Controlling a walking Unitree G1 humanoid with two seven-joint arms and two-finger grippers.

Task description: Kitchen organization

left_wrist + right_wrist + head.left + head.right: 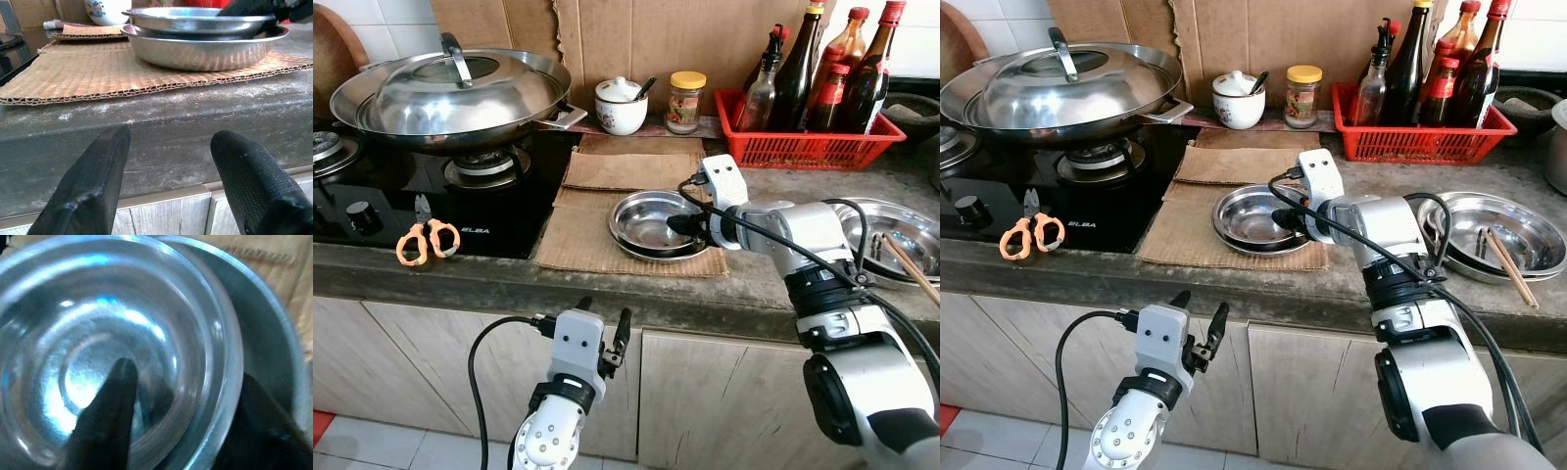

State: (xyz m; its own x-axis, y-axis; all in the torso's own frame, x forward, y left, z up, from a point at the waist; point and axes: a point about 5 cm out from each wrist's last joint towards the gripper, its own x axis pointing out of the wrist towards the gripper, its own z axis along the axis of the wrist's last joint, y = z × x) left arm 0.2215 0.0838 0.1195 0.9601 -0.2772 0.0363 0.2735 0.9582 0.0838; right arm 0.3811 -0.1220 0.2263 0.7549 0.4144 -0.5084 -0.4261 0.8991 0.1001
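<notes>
- right pincer (690, 225) sits at the right rim of the upper steel dish (651, 220); from the wrist camera i see one finger (105, 411) inside the dish and the other outside the rim, so it straddles the rim, though i cannot tell how tight the pinch is.
- that dish rests nested in a second steel dish (205, 49), both on the near cardboard sheet (582, 235) in the middle of the stone counter (744, 294).
- left pincer (604, 338) hangs just in front of the counter edge, a little above the height of the counter top, fingers (88, 191) spread wide, gripping nothing.
- on the left i see the black stove (372, 196) with a lidded wok (450, 93) on the far burner and orange scissors (428, 240) at its near edge.
- far side: a white lidded pot (621, 105), a yellow-capped jar (685, 101), and a red basket (803, 142) full of bottles.
- on the right, another steel plate (1513, 235) holds chopsticks (1511, 264).
</notes>
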